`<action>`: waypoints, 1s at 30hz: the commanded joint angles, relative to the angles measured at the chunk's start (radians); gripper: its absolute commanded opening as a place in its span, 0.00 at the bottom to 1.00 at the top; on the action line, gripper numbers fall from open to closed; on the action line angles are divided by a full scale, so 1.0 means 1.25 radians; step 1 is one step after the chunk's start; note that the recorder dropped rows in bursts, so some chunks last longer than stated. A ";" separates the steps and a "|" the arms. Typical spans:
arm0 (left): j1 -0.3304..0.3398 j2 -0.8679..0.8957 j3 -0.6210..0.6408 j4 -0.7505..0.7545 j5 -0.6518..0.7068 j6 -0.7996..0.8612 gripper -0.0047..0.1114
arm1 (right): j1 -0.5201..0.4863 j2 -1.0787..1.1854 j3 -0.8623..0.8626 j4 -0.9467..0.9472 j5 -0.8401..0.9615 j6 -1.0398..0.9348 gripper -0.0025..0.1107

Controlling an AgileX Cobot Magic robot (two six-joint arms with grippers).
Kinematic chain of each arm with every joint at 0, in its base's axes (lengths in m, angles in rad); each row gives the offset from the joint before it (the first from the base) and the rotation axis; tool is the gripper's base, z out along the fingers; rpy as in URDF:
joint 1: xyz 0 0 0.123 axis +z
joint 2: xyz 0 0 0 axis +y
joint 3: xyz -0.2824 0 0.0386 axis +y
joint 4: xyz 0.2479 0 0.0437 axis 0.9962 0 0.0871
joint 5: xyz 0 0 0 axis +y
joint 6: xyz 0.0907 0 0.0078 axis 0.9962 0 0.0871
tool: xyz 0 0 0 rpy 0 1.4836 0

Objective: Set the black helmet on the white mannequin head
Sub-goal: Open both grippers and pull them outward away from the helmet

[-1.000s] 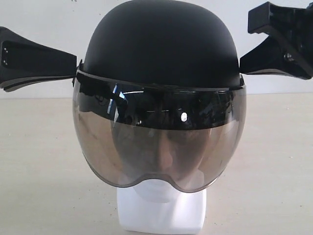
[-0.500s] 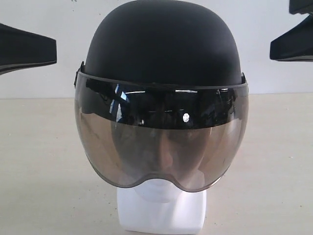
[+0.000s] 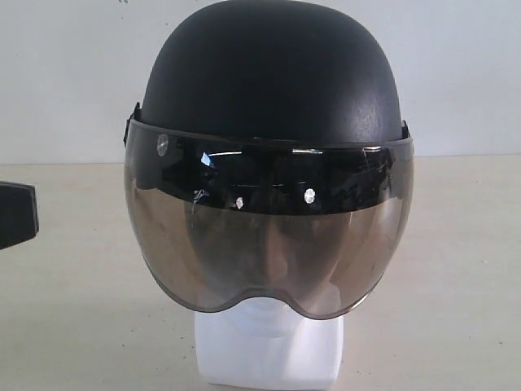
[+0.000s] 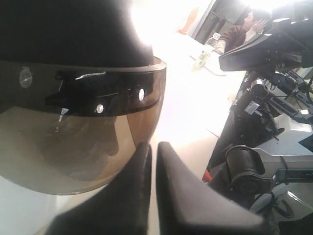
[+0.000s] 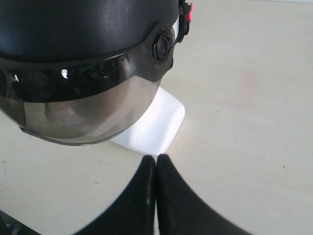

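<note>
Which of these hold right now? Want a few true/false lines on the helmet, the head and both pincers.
1. The black helmet sits on the white mannequin head. True.
2. The left pincer grips the helmet. False: its jaws are shut on nothing, and the exterior view shows it well off to the helmet's side.
3. The right pincer is shut and empty. True.
4. The visor is flipped up, leaving the face bare. False: it hangs down over the face, and only the chin and neck show below its edge.
</note>
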 commanded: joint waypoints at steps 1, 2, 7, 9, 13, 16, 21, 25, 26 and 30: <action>0.001 -0.007 0.007 -0.002 -0.001 0.007 0.08 | 0.001 -0.006 -0.005 -0.008 0.001 -0.006 0.02; 0.001 -0.007 0.007 -0.002 -0.001 0.007 0.08 | 0.001 -0.006 -0.005 -0.008 0.001 -0.006 0.02; 0.001 -0.007 0.007 -0.002 -0.001 0.007 0.08 | 0.001 -0.006 -0.005 -0.008 0.001 -0.006 0.02; 0.001 -0.007 0.007 -0.002 -0.001 0.007 0.08 | 0.001 -0.006 -0.005 -0.008 0.001 -0.006 0.02; 0.001 -0.007 0.007 -0.002 -0.001 0.007 0.08 | 0.001 -0.006 -0.005 -0.008 0.001 -0.006 0.02; 0.001 -0.007 0.007 -0.002 -0.001 0.007 0.08 | 0.001 -0.006 -0.005 -0.008 0.001 -0.006 0.02; 0.001 -0.007 0.007 -0.002 -0.001 0.007 0.08 | 0.001 -0.006 -0.005 -0.008 0.001 -0.006 0.02; 0.001 -0.037 0.007 -0.002 0.012 0.141 0.08 | 0.001 -0.006 -0.005 -0.008 0.001 -0.006 0.02; 0.001 -0.051 0.007 -0.002 0.046 0.174 0.08 | 0.001 -0.006 -0.005 -0.008 0.001 -0.006 0.02; 0.001 -0.127 0.007 -0.002 0.249 0.193 0.08 | 0.001 -0.006 -0.005 -0.008 -0.006 -0.006 0.02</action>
